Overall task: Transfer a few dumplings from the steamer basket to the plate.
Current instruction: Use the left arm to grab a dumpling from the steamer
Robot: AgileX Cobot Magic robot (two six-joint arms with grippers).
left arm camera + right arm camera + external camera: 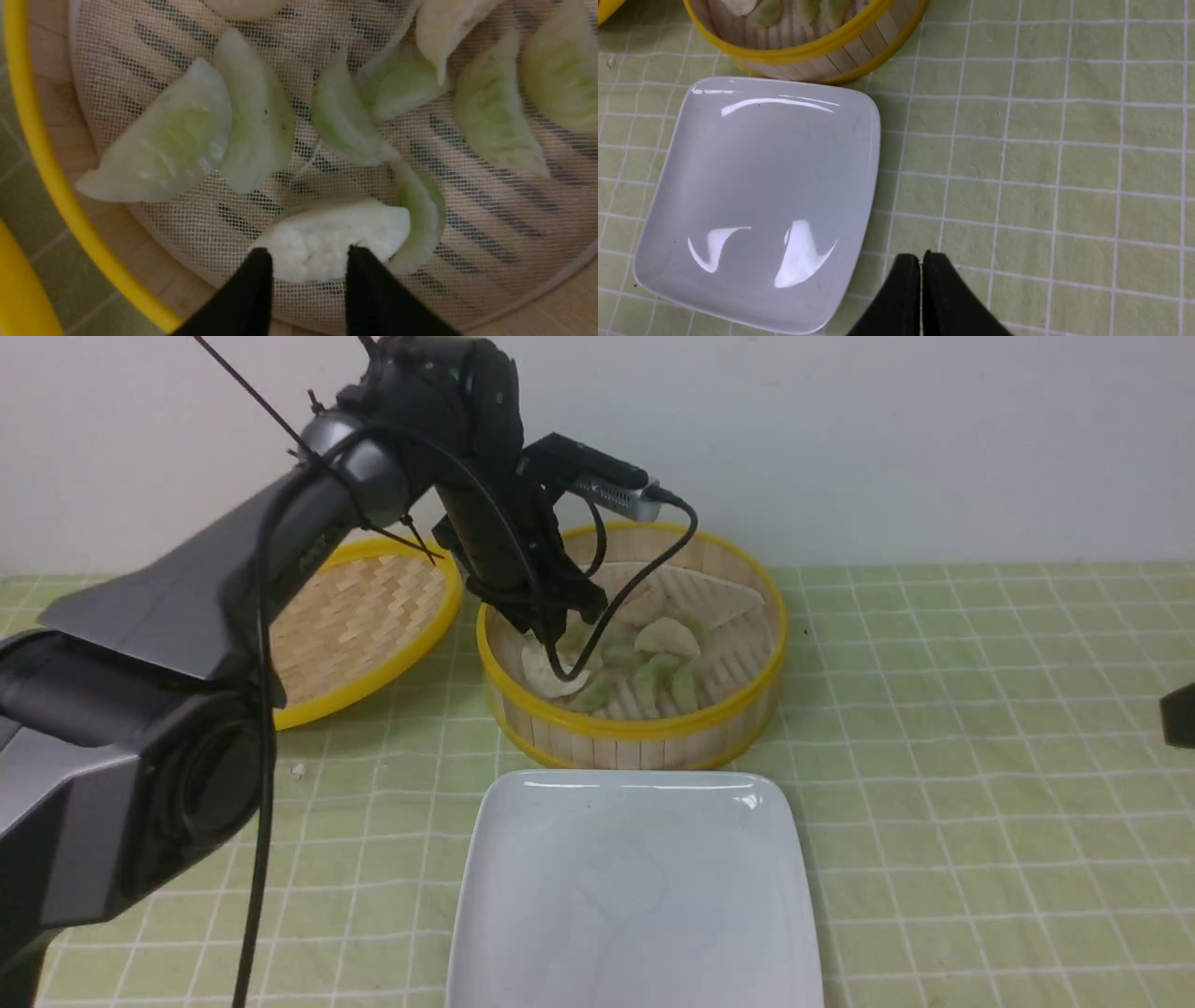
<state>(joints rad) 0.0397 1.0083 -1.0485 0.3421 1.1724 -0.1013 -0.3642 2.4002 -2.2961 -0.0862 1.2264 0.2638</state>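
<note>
The steamer basket (635,728) stands behind the plate (635,896) and holds several dumplings (665,639), mostly pale green, on a mesh liner. My left gripper (560,649) reaches down into the basket's left side. In the left wrist view it (308,254) is open, its black fingertips (259,266) straddling the near edge of a whitish dumpling (327,231) without closing on it. Green dumplings (168,140) lie around it. The plate is bare. My right gripper (920,256) is shut and empty, over the cloth just right of the plate (756,186).
The shallow woven lid (364,616) lies left of the basket, close behind my left arm. A green checked cloth (980,756) covers the table. Only a dark tip of my right arm (1178,714) shows at the right edge of the front view. The basket (822,51) touches the plate's far edge.
</note>
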